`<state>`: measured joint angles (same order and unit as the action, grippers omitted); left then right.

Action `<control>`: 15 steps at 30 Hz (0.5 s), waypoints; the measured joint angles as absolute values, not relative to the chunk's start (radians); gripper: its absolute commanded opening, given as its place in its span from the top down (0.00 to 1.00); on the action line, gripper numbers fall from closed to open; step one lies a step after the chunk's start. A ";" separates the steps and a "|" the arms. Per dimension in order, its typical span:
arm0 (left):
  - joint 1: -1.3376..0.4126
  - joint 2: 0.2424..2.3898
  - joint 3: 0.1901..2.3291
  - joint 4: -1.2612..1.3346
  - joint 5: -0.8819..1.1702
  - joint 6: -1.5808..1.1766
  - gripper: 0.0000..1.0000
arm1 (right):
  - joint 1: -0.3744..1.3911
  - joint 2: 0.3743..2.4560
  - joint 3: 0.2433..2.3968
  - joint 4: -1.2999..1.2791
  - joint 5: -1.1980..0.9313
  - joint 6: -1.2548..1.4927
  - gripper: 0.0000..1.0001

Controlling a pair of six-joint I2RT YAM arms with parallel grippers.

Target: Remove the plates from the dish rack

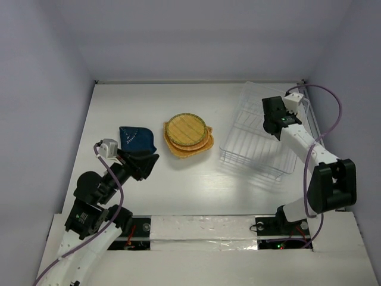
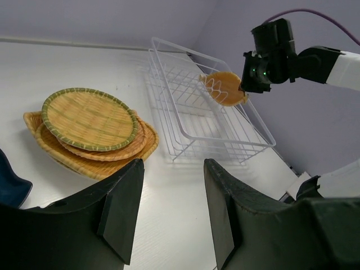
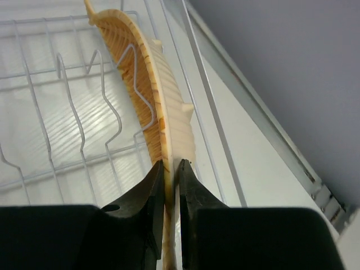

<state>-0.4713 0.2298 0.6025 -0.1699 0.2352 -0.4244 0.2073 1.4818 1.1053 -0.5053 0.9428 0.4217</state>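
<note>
Pointed-oval plate on edge in dish rack by far right corner, rim pinched by right gripper; left gripper spread wide, empty, near left edge.

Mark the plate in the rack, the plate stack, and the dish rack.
racked plate (image 2: 226, 90), left wrist view, centre of its face.
plate stack (image 1: 186, 128), top external view, centre of top round plate.
dish rack (image 1: 256, 162), top external view, near wall bars.

from above and behind we overlook the worktop; both wrist views share the dish rack, the right closest.
</note>
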 measured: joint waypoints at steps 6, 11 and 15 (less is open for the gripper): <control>-0.471 0.241 0.603 -0.169 0.235 -0.425 0.57 | 0.213 1.438 1.101 -0.443 0.751 0.295 0.91; -0.471 0.276 0.603 -0.169 0.242 -0.424 0.57 | 0.213 1.378 1.049 -0.416 0.590 0.255 1.00; -0.471 0.326 0.603 -0.170 0.262 -0.425 0.58 | 0.213 1.320 1.005 -0.420 0.542 0.258 0.90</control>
